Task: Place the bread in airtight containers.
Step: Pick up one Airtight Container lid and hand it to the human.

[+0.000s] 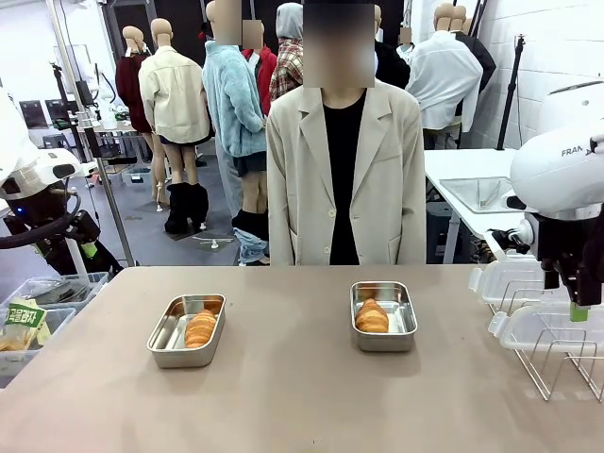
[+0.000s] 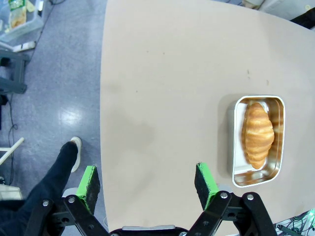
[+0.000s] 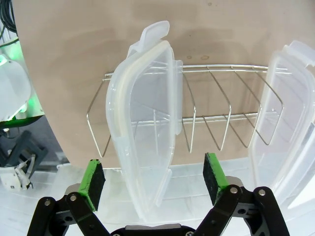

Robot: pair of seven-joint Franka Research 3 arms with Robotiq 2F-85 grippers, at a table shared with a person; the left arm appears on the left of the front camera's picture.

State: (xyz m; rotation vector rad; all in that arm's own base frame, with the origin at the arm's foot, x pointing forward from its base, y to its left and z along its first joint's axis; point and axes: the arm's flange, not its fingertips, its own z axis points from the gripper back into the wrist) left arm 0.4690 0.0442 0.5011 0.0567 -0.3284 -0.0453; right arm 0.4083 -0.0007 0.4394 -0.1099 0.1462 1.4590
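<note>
Overall: two lidless steel pans sit on the worktop [image 1: 302, 406], one bread in each, and a person [image 1: 344, 179] stands at the far edge.
Left pan [image 1: 170, 332]: left of the worktop's middle, long side running toward the far edge.
Left bread [image 1: 200, 328]: lies lengthwise in the left pan, nearer its right wall.
Right pan [image 1: 401, 317]: right of the middle, slightly closer to the far edge than the left pan.
Right bread [image 1: 371, 316]: lies in the right pan, toward its left wall.
Left claw [image 2: 146, 172]: jaws wide, holding nothing. It hangs high over the worktop's left edge, one finger above the floor and the other above bare worktop.
Left bread to left claw: well apart. In the left wrist view, pan and bread lie off to the side of the finger that is over the worktop, not between the fingers.
Right claw [image 3: 152, 162]: jaws wide, holding nothing, above the rack.
Rack [image 3: 216, 118]: bare wire, by the worktop's right edge, with two clear lids standing on edge in its slots.
Lid [image 3: 142, 123]: lines up between the right claw's fingers, with a gap to each green pad.
Second lid [image 3: 285, 113]: several slots along, outside the fingers.
Right bread to right claw: well apart, the bread lying toward the worktop's middle.
</note>
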